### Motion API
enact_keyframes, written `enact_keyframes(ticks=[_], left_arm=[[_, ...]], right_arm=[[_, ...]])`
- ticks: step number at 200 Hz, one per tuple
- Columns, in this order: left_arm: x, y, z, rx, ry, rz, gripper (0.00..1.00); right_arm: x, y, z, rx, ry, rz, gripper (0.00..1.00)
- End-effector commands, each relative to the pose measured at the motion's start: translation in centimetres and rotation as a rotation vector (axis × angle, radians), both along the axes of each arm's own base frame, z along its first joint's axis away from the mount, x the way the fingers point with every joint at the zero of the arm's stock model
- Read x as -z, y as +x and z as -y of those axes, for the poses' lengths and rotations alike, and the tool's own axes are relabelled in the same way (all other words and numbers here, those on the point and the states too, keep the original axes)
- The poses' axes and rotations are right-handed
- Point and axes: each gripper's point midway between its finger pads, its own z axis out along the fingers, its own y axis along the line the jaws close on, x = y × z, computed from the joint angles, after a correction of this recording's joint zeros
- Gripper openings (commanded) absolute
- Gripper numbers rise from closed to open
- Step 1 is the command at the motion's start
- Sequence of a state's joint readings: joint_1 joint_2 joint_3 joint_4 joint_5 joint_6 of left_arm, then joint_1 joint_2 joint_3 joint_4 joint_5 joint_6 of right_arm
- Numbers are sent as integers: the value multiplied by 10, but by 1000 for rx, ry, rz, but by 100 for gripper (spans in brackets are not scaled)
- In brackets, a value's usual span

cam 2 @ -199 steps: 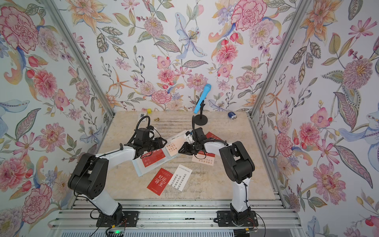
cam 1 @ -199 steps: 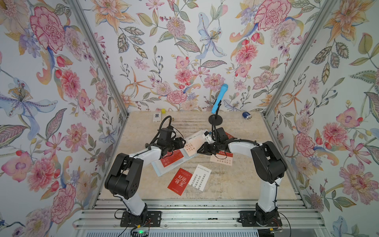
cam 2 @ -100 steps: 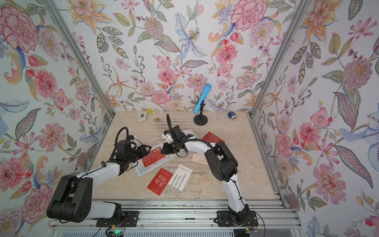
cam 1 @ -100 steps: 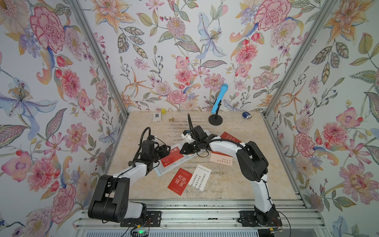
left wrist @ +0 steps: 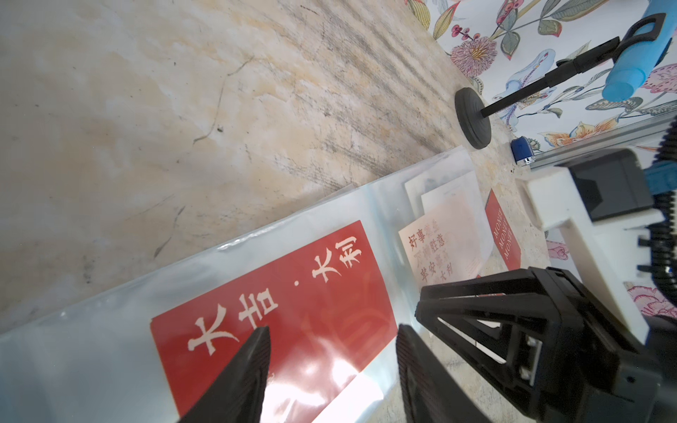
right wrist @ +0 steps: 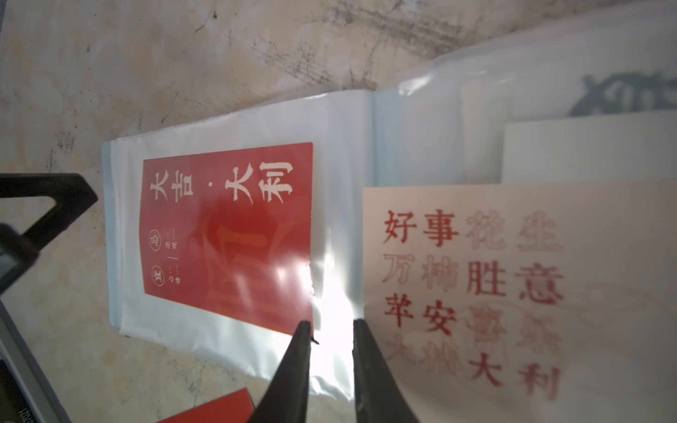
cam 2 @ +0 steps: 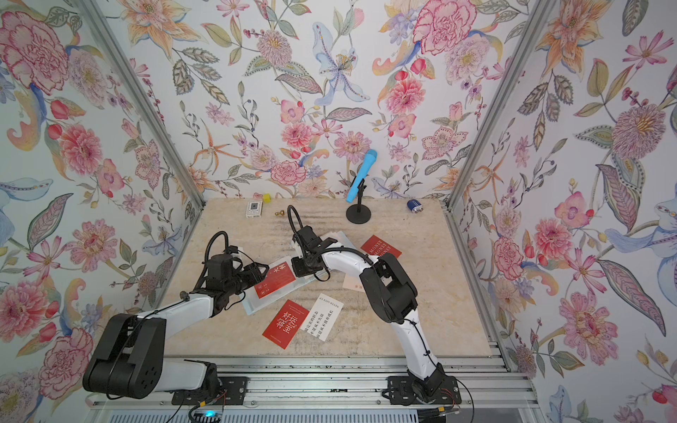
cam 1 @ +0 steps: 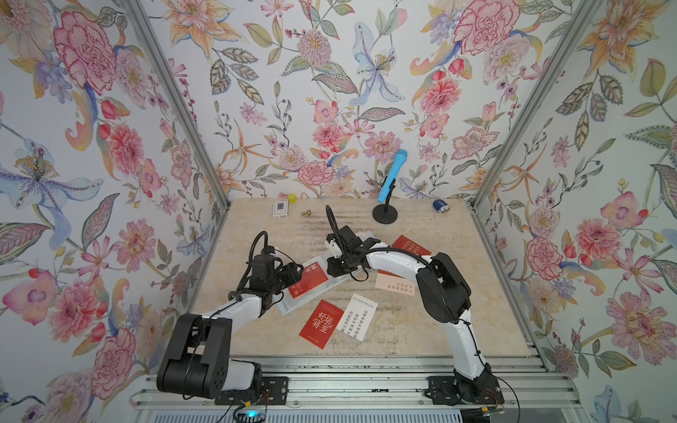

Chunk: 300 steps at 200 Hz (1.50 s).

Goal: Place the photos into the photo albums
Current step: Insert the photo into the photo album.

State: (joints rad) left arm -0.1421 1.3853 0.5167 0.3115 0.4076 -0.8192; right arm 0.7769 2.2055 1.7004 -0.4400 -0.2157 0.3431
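Note:
The pale blue photo album (cam 1: 289,309) (cam 2: 256,304) lies open on the table. A red photo (cam 1: 307,282) (left wrist: 293,293) (right wrist: 227,227) sits under its left page's clear sleeve. A pale pink photo (left wrist: 436,249) (right wrist: 476,285) lies on the right page. My left gripper (cam 1: 293,274) (left wrist: 333,331) is open over the red photo's near end. My right gripper (cam 1: 335,269) (right wrist: 331,324) hovers at the album's middle, jaws slightly apart, nothing between them. Loose photos lie nearby: red (cam 1: 321,324), white (cam 1: 357,316), red "MONEY" (cam 1: 410,245), pale pink (cam 1: 395,285).
At the back stand a blue microphone on a black stand (cam 1: 384,212), a blue battery (cam 1: 440,205), a small white box (cam 1: 280,208), a yellow cube (cam 1: 292,198) and a small brass piece (cam 1: 307,212). Flowered walls close in three sides.
Over the last second both arms swung left. The left gripper drew back along the red photo; the right gripper crossed from the right page to the album's middle. The photos have not moved.

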Motion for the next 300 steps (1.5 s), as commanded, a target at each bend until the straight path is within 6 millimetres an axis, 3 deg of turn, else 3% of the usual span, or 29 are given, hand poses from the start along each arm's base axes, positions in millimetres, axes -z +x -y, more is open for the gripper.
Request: enact_keyframes(ticks=[1, 40, 77, 136, 194, 266, 300], left_arm=[[-4, -1, -4, -11, 1, 22, 58], [-1, -1, -4, -11, -1, 15, 58], [-1, 2, -2, -3, -10, 15, 58], [-2, 3, -1, -3, -11, 14, 58], [0, 5, 1, 3, -20, 10, 58], [9, 2, 1, 6, -21, -6, 58], [8, 2, 1, 7, -20, -4, 58]], right_arm=[[15, 2, 9, -12, -64, -8, 24], [19, -2, 2, -34, -90, -2, 24], [10, -3, -11, -63, -73, 23, 24], [17, -8, -13, -74, -76, -1, 24], [12, -12, -24, -97, -55, 4, 24], [28, 1, 1, -42, -145, 22, 24], [19, 18, 17, 2, -161, 61, 24]])
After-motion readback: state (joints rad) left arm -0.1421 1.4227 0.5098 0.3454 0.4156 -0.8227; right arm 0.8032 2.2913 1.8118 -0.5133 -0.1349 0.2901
